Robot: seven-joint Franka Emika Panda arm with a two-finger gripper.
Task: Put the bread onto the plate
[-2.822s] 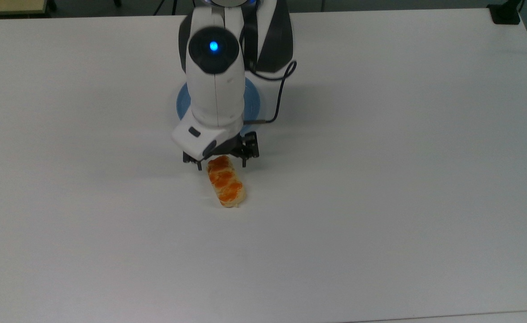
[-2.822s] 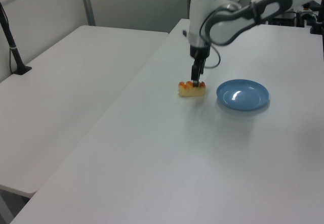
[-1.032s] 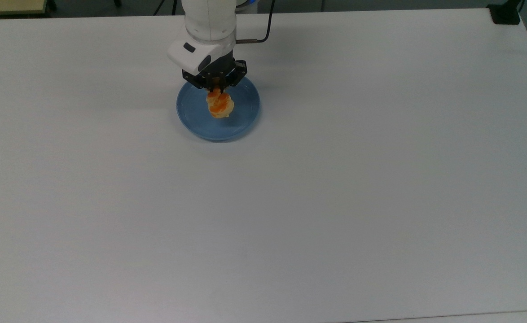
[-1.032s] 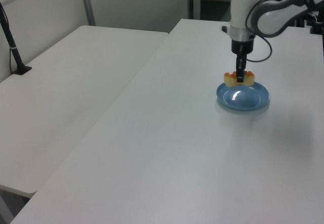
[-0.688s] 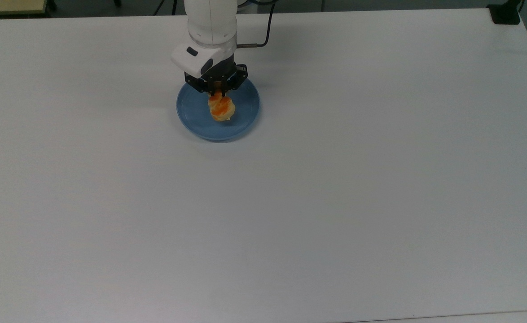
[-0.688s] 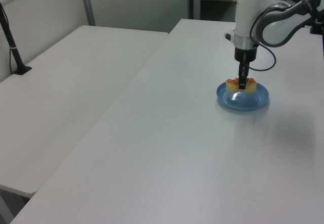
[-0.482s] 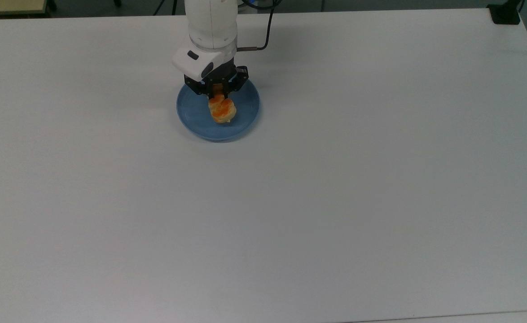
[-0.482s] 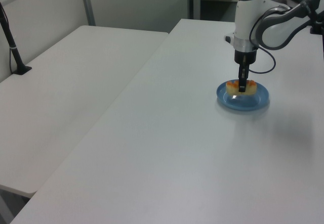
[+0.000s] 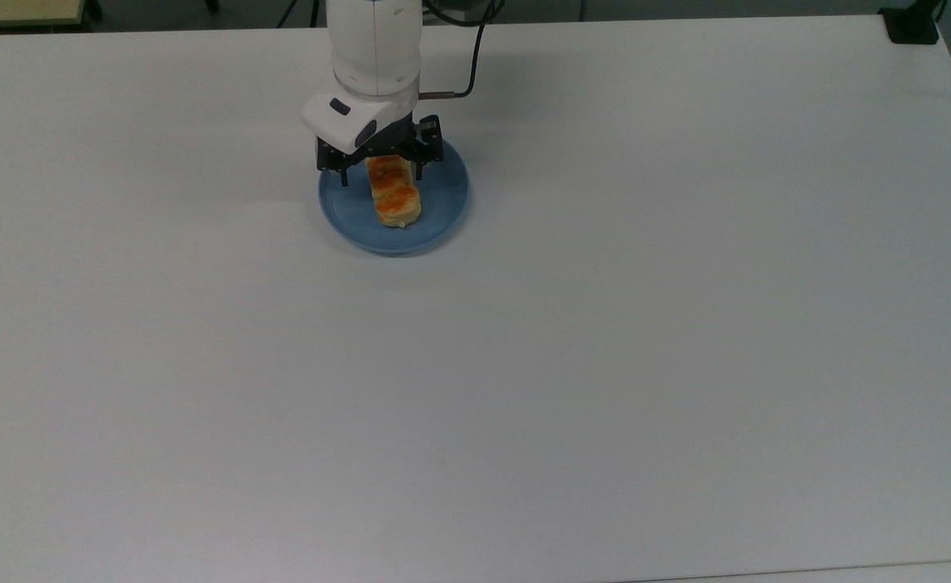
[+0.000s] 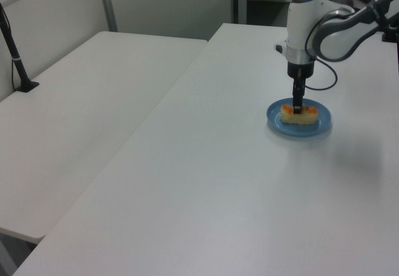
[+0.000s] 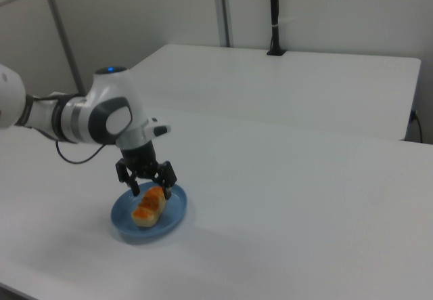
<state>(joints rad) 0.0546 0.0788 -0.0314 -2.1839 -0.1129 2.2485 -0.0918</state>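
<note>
The bread, a pale-tan loaf with orange glazed patches, lies flat inside the blue plate near the table's far side in the top view. My gripper stands open just over the bread's far end, one finger on each side and neither one pressing it. In the left view the bread rests across the plate under the gripper. From the right view the open gripper straddles the end of the bread on the plate.
A wide white table spreads around the plate. A black clamp sits at its far right corner in the top view. A second white table with a black pole adjoins it in the left view.
The gripper carried the bread from the table to the plate, lowered it, then opened. The bread has dropped out of the fingers and now lies flat on the plate.
</note>
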